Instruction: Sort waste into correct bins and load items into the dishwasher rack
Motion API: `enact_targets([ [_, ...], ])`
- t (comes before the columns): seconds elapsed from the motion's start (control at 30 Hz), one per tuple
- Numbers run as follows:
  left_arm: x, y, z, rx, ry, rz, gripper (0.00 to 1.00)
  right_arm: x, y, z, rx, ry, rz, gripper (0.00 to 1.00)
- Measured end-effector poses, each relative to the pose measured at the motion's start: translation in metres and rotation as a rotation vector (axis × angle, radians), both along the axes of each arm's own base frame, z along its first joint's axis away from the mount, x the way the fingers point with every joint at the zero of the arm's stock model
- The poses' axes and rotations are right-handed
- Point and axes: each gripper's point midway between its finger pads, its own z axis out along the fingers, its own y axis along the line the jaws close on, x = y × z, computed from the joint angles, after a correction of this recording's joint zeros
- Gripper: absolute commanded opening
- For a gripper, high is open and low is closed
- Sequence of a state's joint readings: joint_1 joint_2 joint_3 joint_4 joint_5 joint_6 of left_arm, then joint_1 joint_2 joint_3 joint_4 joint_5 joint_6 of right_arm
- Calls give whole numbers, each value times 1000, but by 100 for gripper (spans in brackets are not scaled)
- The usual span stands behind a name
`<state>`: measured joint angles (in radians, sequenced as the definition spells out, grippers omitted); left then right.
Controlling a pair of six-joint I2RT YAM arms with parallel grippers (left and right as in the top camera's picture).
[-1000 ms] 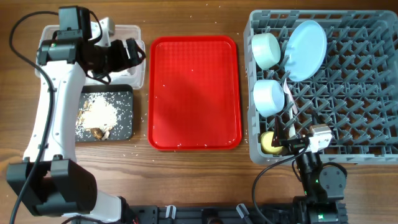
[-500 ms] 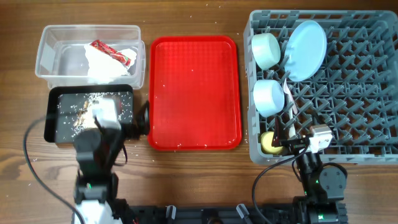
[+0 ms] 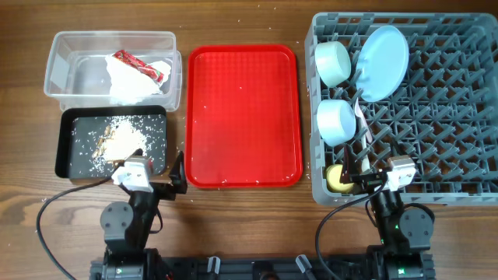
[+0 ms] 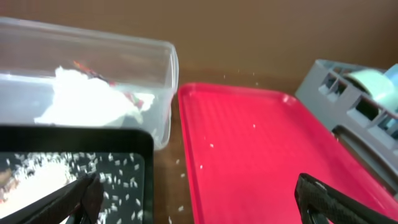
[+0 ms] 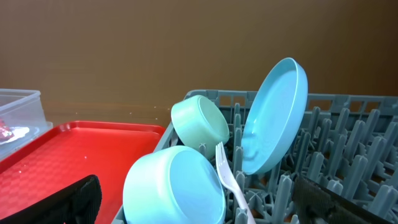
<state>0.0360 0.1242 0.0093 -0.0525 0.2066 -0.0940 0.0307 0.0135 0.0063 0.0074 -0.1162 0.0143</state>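
The left gripper point(image 4: 198, 202) has black fingers. Between its jaws lies the bright red serving tray point(image 4: 249, 155), finely textured and flecked with white grains. By the left jaw, the black tray point(image 4: 134, 140) carries whitish crumbs point(image 4: 34, 175). Ahead of it, the clear tub point(image 4: 155, 68) holds a white napkin point(image 4: 87, 99) and a red-and-white wrapper point(image 4: 87, 70). The right gripper point(image 5: 211, 202) is black too. Between its jaws are pale blue bowls point(image 5: 174, 186), a pale blue plate point(image 5: 277, 112), a white fork point(image 5: 229, 174) and the grey lattice rack point(image 5: 333, 158). The table point(image 3: 233, 23) is brown woodgrain.
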Motion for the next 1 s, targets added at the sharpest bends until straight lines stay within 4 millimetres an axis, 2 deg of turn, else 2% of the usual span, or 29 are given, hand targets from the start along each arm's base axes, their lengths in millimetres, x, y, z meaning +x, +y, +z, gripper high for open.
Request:
enact_targets([
  [0.13, -4, 0, 25, 4, -111, 0, 100, 0, 0, 0, 0, 0, 0, 100],
  [1.0, -4, 0, 25, 4, -110, 0, 100, 0, 0, 0, 0, 0, 0, 100],
])
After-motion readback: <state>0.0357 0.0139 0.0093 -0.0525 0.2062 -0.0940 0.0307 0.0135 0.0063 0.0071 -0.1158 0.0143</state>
